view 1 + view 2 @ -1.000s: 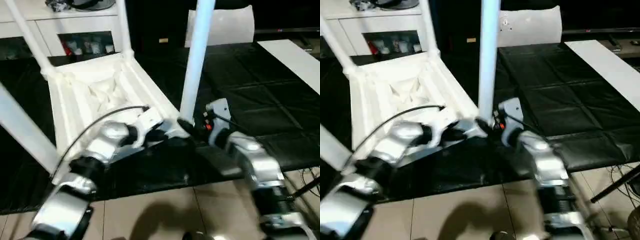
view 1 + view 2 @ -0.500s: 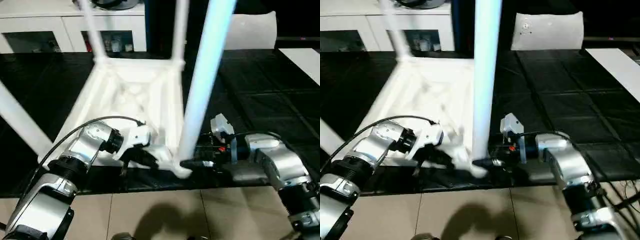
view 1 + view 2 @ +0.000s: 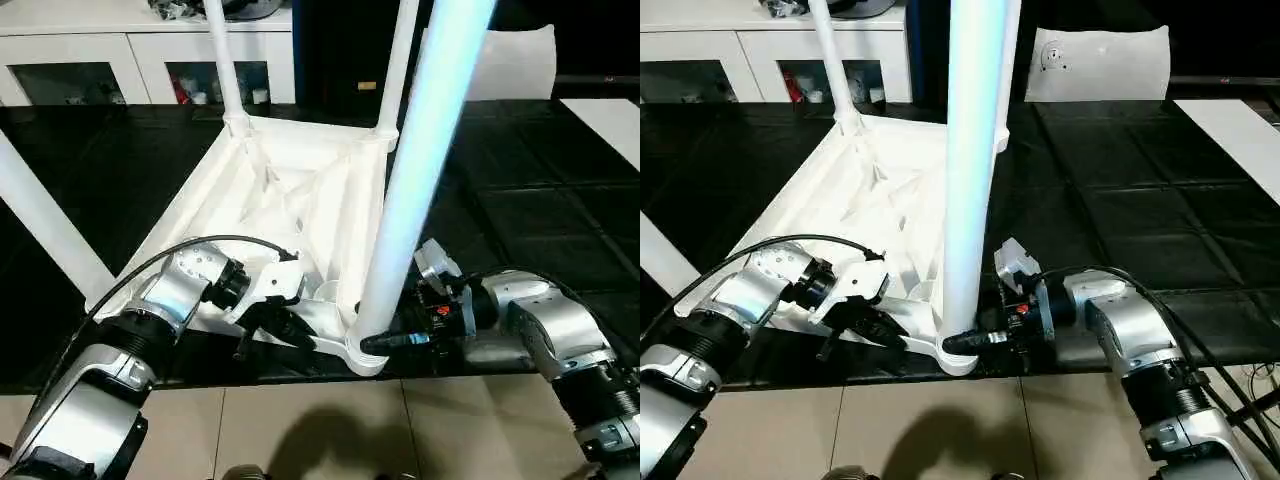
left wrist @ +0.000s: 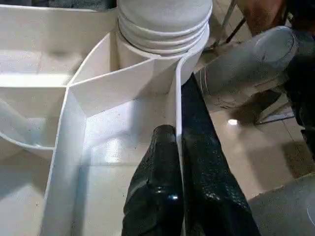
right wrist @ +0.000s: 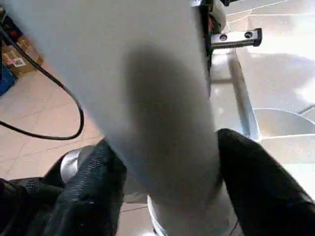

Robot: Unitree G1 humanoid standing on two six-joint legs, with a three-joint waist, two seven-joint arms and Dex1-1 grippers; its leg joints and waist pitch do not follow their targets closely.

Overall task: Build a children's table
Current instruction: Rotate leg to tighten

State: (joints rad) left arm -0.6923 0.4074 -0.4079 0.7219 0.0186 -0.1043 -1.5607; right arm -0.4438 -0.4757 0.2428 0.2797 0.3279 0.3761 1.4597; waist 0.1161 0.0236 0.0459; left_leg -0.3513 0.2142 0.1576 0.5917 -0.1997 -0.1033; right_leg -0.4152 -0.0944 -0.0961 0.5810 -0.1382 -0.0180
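A black-covered table top carries the upturned children's table (image 3: 290, 215), legs up, with the left end effector (image 4: 178, 172) pinched onto its near rim wall and the right end effector (image 5: 165, 189) clasping the base of the nearest leg (image 3: 968, 180) at its corner socket.

head cameras overhead, wrist cameras close
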